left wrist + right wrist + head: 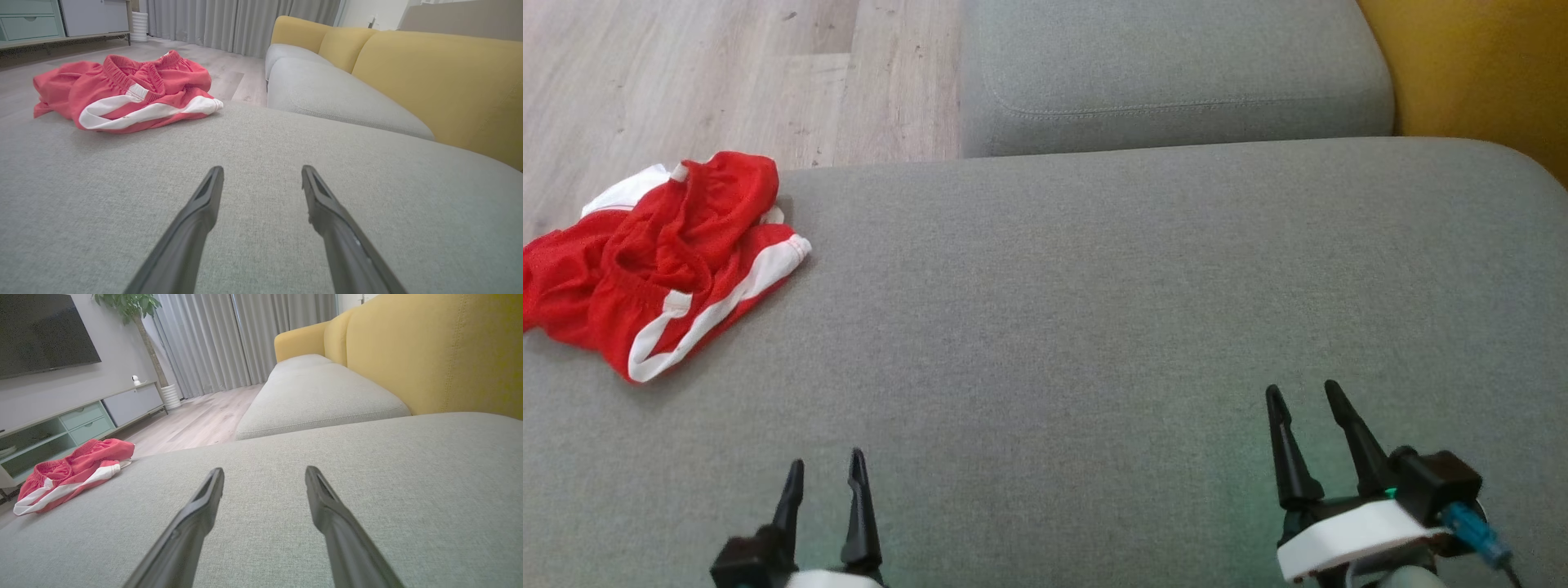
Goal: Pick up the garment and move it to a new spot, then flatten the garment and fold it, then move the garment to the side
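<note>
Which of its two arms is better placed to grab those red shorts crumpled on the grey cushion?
Left, probably. The red shorts lie crumpled at the grey cushion's far left edge, on the left gripper's side. The right gripper would have to cross the whole seat. Both are open and empty.

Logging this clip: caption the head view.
Left gripper and right gripper open over grey cushion; crumpled red shorts at left edge.

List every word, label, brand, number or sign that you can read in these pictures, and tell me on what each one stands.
There is no readable text.
The red garment carries plain white stripes, with no print or tag to read.
The dark television screen and the cabinet bear no legible brand.
</note>
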Robot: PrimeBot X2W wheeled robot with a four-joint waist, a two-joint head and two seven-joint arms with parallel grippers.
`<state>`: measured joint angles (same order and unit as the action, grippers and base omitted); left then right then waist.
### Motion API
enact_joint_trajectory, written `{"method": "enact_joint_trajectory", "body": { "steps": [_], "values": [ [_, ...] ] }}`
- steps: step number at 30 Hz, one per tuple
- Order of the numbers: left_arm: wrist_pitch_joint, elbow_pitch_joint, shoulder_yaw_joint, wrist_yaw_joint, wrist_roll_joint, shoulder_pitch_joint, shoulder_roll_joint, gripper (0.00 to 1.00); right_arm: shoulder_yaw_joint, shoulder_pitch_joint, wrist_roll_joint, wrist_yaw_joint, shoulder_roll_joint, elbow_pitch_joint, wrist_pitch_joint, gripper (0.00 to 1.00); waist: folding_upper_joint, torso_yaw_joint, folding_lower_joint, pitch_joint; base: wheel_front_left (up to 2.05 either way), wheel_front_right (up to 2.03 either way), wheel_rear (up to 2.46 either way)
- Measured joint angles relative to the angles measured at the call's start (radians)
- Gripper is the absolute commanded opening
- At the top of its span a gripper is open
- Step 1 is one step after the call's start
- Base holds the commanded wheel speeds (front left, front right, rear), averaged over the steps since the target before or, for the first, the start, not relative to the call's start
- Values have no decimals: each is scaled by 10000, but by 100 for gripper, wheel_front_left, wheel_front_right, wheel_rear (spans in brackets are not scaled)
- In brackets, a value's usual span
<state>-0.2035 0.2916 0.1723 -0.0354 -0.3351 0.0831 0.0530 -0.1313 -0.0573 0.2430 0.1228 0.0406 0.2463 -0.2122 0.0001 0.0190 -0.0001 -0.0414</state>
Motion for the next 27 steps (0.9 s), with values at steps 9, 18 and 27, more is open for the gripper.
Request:
{"method": "enact_joint_trajectory", "body": {
  "steps": [9,18,27],
  "values": [
    [-107,157,217,-125,830,244,52,100,-253,0,-980,2,4,253,-288,100,0,23,0,-69,0,0,0],
    [-192,253,213,-263,1024,255,98,100,-384,-1,-1281,2,8,539,-385,100,0,35,1,-150,0,0,0],
    [-190,253,211,-276,926,283,157,100,-416,-1,-1266,2,8,681,-385,100,0,41,1,-176,0,0,0]
  ]
}}
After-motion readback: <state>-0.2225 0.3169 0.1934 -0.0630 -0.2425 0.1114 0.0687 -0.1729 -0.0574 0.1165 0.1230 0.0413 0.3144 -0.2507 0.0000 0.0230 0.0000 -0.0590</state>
